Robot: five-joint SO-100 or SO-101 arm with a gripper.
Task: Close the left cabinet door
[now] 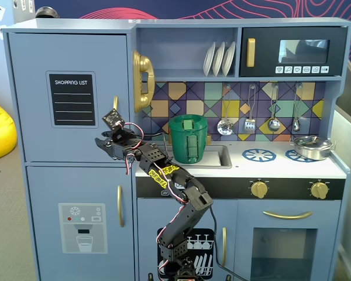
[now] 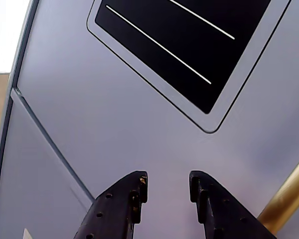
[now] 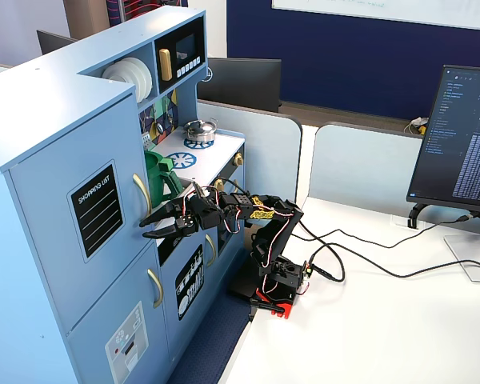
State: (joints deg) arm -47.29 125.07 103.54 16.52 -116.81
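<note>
The left cabinet door [image 1: 35, 88] is light blue with a black "SHOPPING LIST" panel [image 1: 72, 99] and sits flush with the cabinet front in both fixed views [image 3: 64, 160]. Its gold handle [image 3: 142, 194] runs down the door's right edge and is partly hidden by the arm in a fixed view [image 1: 115, 103]. My black gripper [image 1: 103, 147] is open and empty, pointing at the door just below the panel. In the wrist view the gripper [image 2: 168, 181] is very close to the door face [image 2: 114, 124], with the panel [image 2: 189, 45] above and the handle [image 2: 289, 199] at the right. I cannot tell whether the gripper touches the door.
Below is the light-blue door with the water-dispenser graphic [image 1: 82, 225]. A gold toy phone [image 1: 143, 80] hangs right of the door, and a green pot [image 1: 188, 139] stands in the sink behind the arm. The arm base [image 3: 276, 280], its cables and a monitor [image 3: 464, 144] are on the white desk.
</note>
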